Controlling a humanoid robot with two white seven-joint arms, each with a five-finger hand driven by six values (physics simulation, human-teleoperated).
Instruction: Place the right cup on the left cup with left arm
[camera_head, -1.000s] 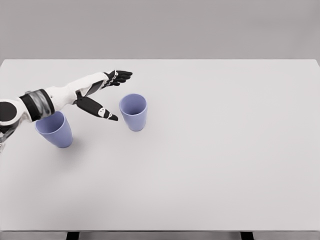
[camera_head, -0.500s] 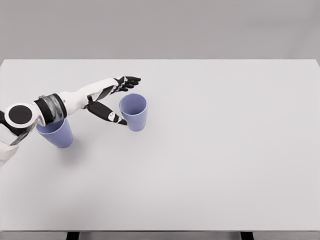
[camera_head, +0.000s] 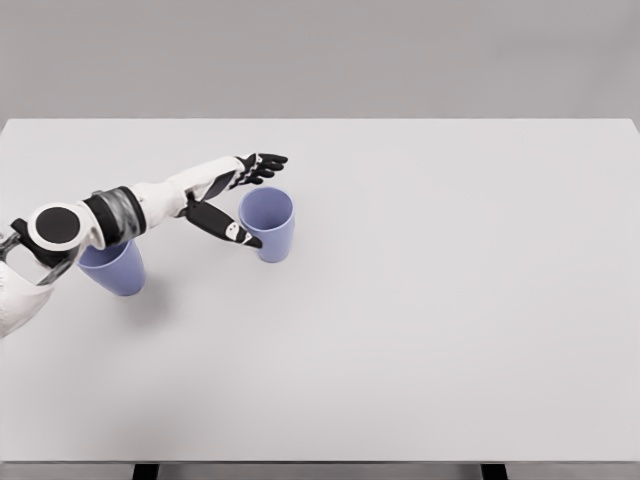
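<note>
While both cups stand upright on the white table (camera_head: 420, 300), mouths up and long axes vertical, the right cup (camera_head: 268, 223) sits left of the table's middle. The left hand (camera_head: 232, 196) brackets it with fingers spread wide, thumb against its near-left wall, fingers behind the rim, nothing gripped. The forearm hides the rim of the left cup (camera_head: 112, 268).
</note>
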